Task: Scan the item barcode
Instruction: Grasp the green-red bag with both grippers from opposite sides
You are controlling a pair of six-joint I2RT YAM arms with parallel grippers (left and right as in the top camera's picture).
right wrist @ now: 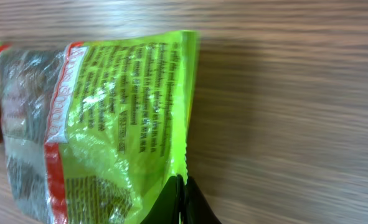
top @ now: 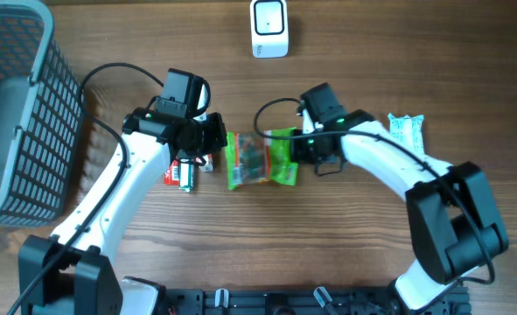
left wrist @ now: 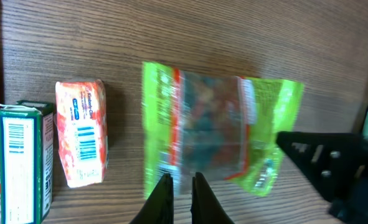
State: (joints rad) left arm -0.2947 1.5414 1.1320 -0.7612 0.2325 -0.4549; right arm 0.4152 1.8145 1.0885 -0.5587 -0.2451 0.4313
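**Bag (top: 258,159) at mid-table, a gripper at each end**

The bag lies on the table (top: 372,52), with the left gripper (top: 216,140) at its left edge and the right gripper (top: 295,150) at its right edge. Just left of it sit a pack (left wrist: 81,132) and a box (left wrist: 22,158), side by side. The scanner (top: 269,29) stands behind, well apart — the basket (top: 17,122) far left, a second packet (top: 407,131) far right.

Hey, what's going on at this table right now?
Two robot arms are working at a green snack bag that lies on the wooden table. The left end effector is above one edge of it, and the right end effector is shut on the opposite edge. The white scanner sits apart at the far side, so no barcode is presented yet. An orange packet and a green box lie beside the bag.
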